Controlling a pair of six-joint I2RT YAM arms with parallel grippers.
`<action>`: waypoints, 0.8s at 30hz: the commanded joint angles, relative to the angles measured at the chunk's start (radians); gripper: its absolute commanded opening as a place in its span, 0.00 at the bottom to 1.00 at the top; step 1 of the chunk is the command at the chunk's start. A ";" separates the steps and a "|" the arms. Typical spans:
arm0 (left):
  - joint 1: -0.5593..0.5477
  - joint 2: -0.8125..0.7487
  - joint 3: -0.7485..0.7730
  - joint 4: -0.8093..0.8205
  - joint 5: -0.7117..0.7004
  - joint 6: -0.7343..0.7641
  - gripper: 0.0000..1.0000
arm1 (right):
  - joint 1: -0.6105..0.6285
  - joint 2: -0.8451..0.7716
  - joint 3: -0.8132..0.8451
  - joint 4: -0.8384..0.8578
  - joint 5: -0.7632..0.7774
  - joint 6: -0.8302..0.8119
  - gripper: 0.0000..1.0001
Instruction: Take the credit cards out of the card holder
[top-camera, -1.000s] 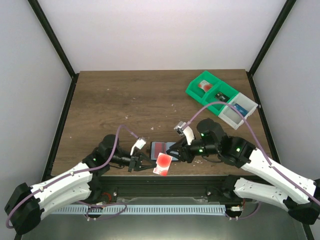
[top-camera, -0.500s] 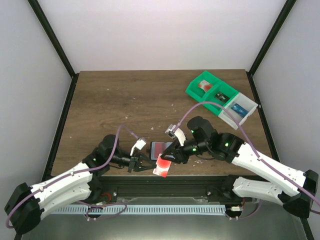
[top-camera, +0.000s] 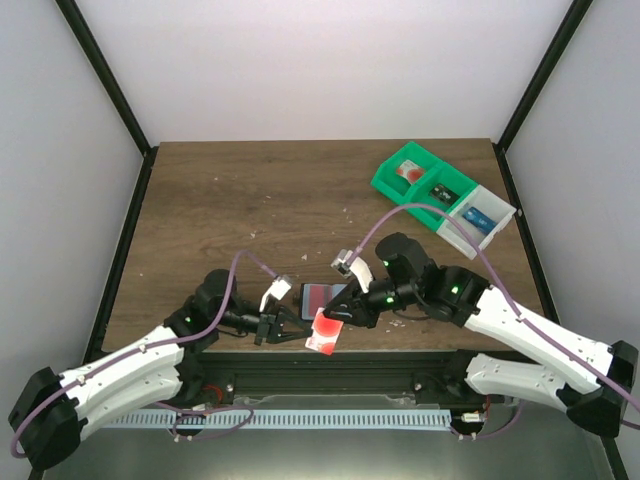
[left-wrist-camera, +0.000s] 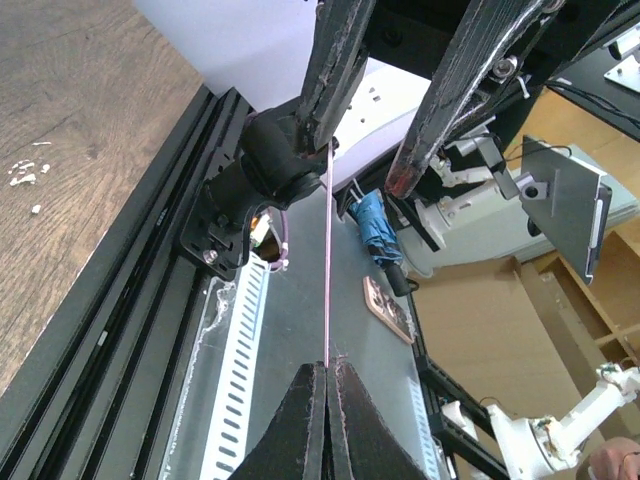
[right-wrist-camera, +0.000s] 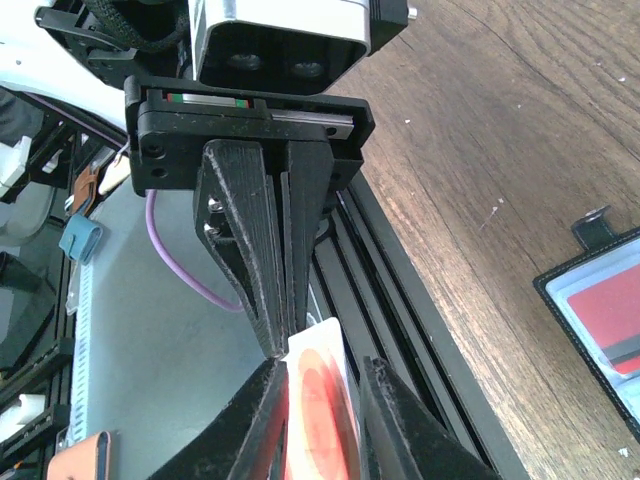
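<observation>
Handover at the near edge of the desk (top-camera: 250, 200): the left end effector (top-camera: 298, 329) pinches a red-circled card (top-camera: 325, 331), with the right end effector (top-camera: 338, 315) spread to either side of it. If the left lets go too soon, the card may drop off the edge. The holder (top-camera: 320, 296) lies open just behind, on flecked brown wood between white walls (top-camera: 320, 70).

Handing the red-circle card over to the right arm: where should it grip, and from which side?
Grip the free end of the red-circle card, away from the left gripper pinching one edge. Come from the right, opposite that gripper. It is thin and flat: jaws on its faces.
</observation>
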 joint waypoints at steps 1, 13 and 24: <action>-0.002 -0.013 -0.007 0.042 0.002 0.005 0.00 | -0.004 -0.029 -0.010 -0.005 -0.034 -0.010 0.22; -0.003 -0.015 -0.014 0.050 -0.002 0.001 0.00 | -0.004 -0.035 -0.041 0.007 -0.041 -0.004 0.17; 0.000 -0.020 0.044 -0.109 -0.159 0.041 0.37 | -0.005 -0.066 -0.061 0.084 0.029 0.056 0.00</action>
